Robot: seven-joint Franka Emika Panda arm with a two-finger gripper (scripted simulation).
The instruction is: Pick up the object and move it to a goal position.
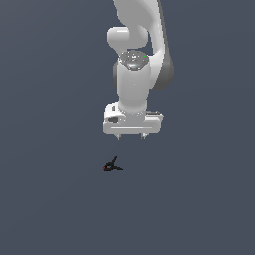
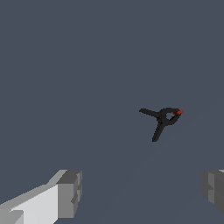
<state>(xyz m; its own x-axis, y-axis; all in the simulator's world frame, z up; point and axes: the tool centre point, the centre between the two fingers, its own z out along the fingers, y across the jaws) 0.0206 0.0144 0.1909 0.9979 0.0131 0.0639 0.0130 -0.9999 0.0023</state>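
Note:
The object (image 1: 112,166) is a tiny black clamp with splayed prongs and a small red tip, lying on the dark grey floor. It also shows in the wrist view (image 2: 161,119), with the red tip at one end. My gripper (image 1: 130,136) hangs above the floor, a little toward the exterior view's right of the clamp and clearly apart from it. The jaws stand wide apart and hold nothing. In the wrist view the two grey fingertips (image 2: 70,194) sit far apart at the frame's edge, and the clamp lies beyond them, not between them.
A plain dark grey surface (image 1: 50,199) fills both views. The white arm (image 1: 137,60) rises above the gripper.

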